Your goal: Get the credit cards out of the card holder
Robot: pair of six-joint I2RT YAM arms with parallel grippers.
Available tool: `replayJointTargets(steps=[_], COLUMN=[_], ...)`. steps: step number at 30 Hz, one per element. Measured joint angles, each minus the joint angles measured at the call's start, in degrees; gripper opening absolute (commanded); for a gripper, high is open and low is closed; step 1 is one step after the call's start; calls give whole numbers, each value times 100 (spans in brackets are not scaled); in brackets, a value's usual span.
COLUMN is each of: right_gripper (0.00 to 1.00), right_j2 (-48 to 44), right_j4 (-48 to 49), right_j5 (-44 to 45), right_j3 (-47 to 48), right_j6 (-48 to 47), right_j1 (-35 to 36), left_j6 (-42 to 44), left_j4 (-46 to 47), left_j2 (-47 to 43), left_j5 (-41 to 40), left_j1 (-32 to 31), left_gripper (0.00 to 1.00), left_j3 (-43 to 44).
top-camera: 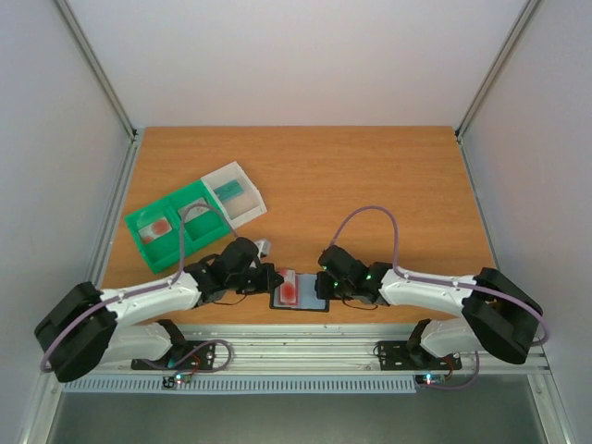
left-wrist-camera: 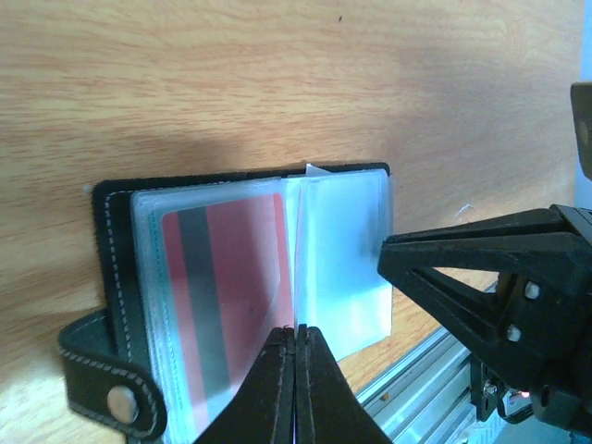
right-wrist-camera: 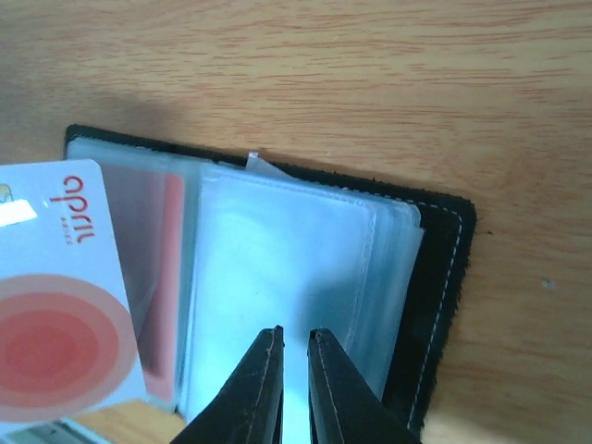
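Note:
The black card holder [top-camera: 314, 303] lies open at the table's near edge, its clear sleeves up [left-wrist-camera: 116, 250] [right-wrist-camera: 435, 277]. A red card with a grey stripe [left-wrist-camera: 222, 277] sits in a left sleeve. My left gripper [top-camera: 276, 280] [left-wrist-camera: 296, 328] is shut on a whitish card with red circles [right-wrist-camera: 55, 305], held on edge just above the holder's fold [top-camera: 289, 289]. My right gripper [top-camera: 324, 282] [right-wrist-camera: 296, 333] moves just above the empty right sleeves, jaws a narrow gap apart with nothing between them. Both of its fingers [left-wrist-camera: 398, 254] show above the sleeves.
A green-and-white sorting tray [top-camera: 139, 231] stands at the back left. It holds a teal card [top-camera: 229, 191] in a white compartment and a red-pink card [top-camera: 163, 227] in a green one. The metal rail [left-wrist-camera: 425, 370] runs right below the holder.

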Motion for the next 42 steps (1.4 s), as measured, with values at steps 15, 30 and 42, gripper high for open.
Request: replayJointTargets(steps=[15, 30, 42], right_gripper=[35, 40, 1], right_j2=[-2446, -2767, -2898], right_j4=[98, 1233, 1786], right_j5=[-1038, -1799, -2317], right_j3=[-118, -337, -442], right_j6=[293, 1012, 815], right_j1=[-2, 0, -7], left_j6=[-127, -1266, -1499], left_j4=[-863, 638, 1008], left_j2=[-2048, -2924, -2942], left_j5=[-57, 352, 470], left_j1=[-2, -2, 2], left_gripper=[0, 0, 38], left_j3=[234, -179, -498])
